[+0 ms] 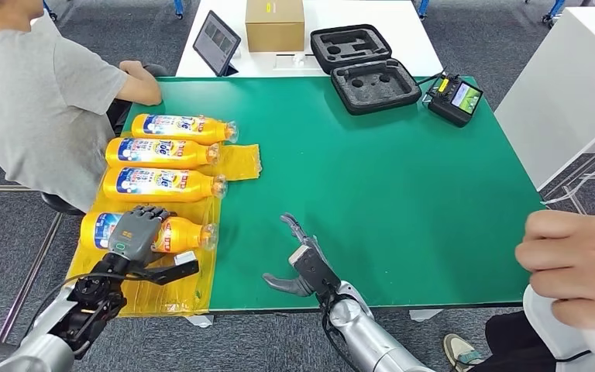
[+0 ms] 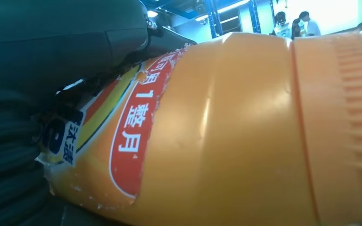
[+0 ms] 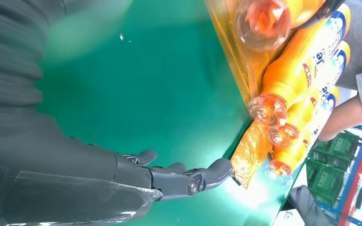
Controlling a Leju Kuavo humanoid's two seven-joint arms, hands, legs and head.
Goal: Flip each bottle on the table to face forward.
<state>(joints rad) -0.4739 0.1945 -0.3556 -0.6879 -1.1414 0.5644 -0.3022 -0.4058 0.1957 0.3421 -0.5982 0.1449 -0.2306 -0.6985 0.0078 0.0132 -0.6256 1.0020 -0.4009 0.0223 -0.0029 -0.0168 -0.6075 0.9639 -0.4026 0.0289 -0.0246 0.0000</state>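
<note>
We count four orange bottles lying on a yellow sheet [image 1: 236,164] at the green surface [image 1: 403,194] edge. Our left hand [image 1: 134,232] grips the nearest bottle [image 1: 178,233]; our right hand [image 1: 302,260] rests spread, holding nothing. An open foam case [image 1: 364,68] sits beyond.

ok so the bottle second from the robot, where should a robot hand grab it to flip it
Likely around the wide labelled body of that bottle, coming down from above. It lies on its side, cap toward the table's middle, with bottles close on both sides, so only the top is free. The neck is narrower, giving less hold.
</note>
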